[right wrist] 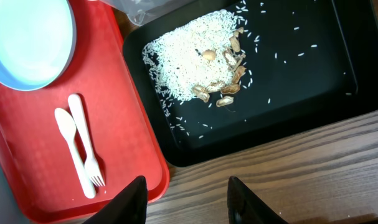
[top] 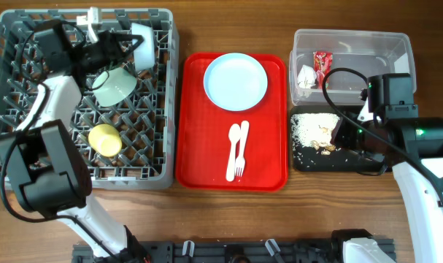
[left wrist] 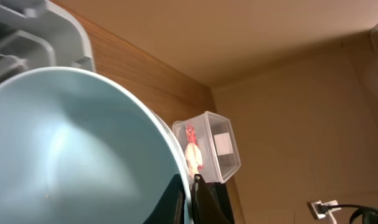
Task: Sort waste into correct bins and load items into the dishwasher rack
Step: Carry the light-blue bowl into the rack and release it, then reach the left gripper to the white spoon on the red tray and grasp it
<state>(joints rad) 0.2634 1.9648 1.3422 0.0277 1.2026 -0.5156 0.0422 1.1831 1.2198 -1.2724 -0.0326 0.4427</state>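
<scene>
The grey dishwasher rack (top: 31, 172) holds a pale green bowl (top: 115, 85) and a yellow cup (top: 104, 139). My left gripper (top: 128, 46) is shut on the rim of a second pale bowl (top: 145, 42), held on edge over the rack's far right part. In the left wrist view this bowl (left wrist: 70, 149) fills the left side, with the fingers (left wrist: 192, 199) pinching its rim. My right gripper (right wrist: 185, 199) is open and empty above the black tray (top: 352, 162). The tray holds rice and beige food scraps (right wrist: 223, 78). The clear tub (top: 367, 55) holds the red wrapper (top: 322, 61) and white paper (top: 306, 75).
The red serving tray (top: 199, 146) lies between the rack and the bins. On it are the pale blue plate (top: 236, 80), the white spoon (top: 233, 150) and the fork (top: 241, 150). Bare wooden table runs along the front.
</scene>
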